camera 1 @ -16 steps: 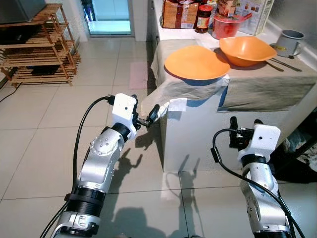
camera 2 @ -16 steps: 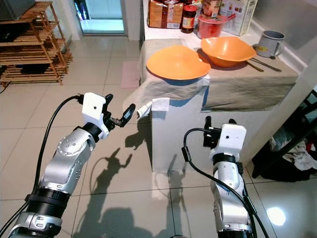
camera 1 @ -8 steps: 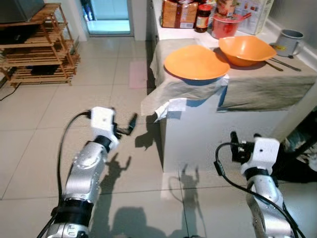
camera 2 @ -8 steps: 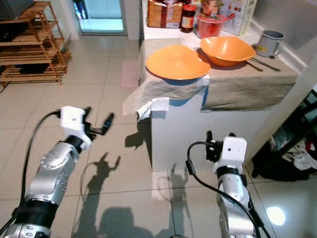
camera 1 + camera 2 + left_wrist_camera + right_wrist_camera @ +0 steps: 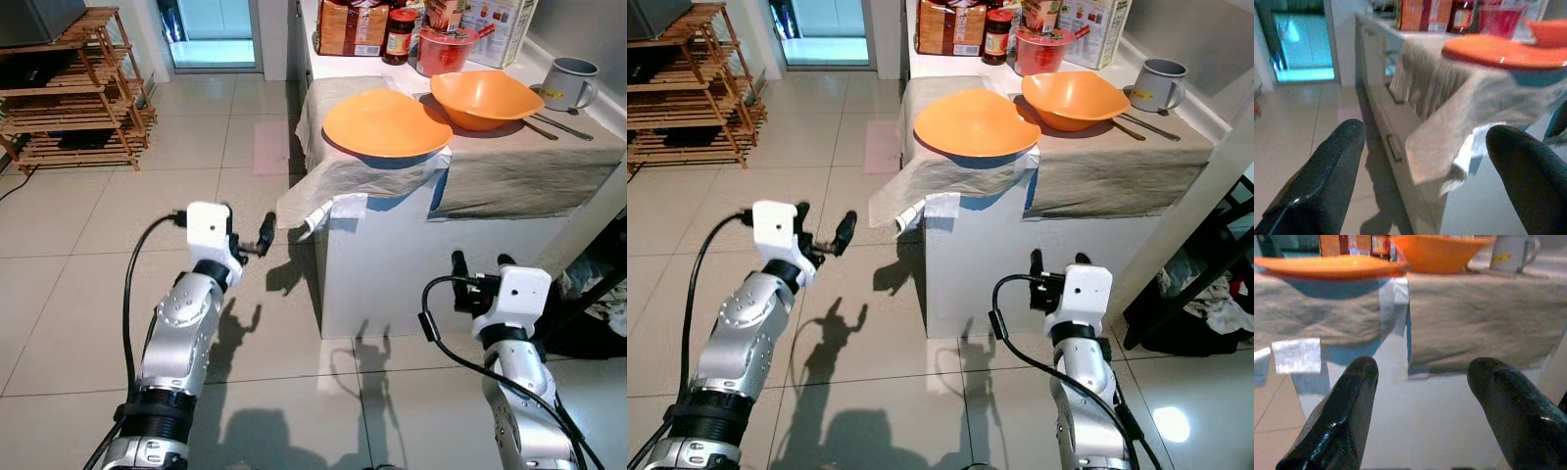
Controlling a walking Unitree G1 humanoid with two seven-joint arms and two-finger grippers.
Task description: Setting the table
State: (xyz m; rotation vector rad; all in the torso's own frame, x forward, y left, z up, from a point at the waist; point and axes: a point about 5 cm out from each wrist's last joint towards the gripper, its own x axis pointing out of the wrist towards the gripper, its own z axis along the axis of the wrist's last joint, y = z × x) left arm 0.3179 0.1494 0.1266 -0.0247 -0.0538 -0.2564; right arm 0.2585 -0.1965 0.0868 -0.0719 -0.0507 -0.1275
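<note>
Since a second ago the left gripper (image 5: 263, 238) has drawn away from the tablecloth's hanging corner, swung out over the floor, and now comes back toward it, its fingers (image 5: 1322, 181) apart and empty, a short way off the table's front left corner. That tablecloth (image 5: 509, 166) is a beige cloth draped over the white table (image 5: 392, 264); its front left corner (image 5: 328, 206) hangs rumpled past the edge, with a pale patch showing on the fold. Two orange dishes weigh it down: a shallow plate (image 5: 387, 122) near the front left corner, overhanging the edge a little, and a deeper bowl (image 5: 487, 96) behind it toward the far right, touching or nearly so. A metal mug (image 5: 571, 82) and cutlery (image 5: 549, 125) lie by the right edge, and jars and boxes (image 5: 402, 29) crowd the far edge. The right gripper (image 5: 475, 269) hangs low before the table's front face, fingers (image 5: 1339, 418) apart, holding nothing. Cloth like this is light, limp and likely to slide under the dishes, so I judge the loose corner the best hold, pinched at the hem, and any pull should be slow, since the plate near the edge could be dragged off and may break on the tile.
</note>
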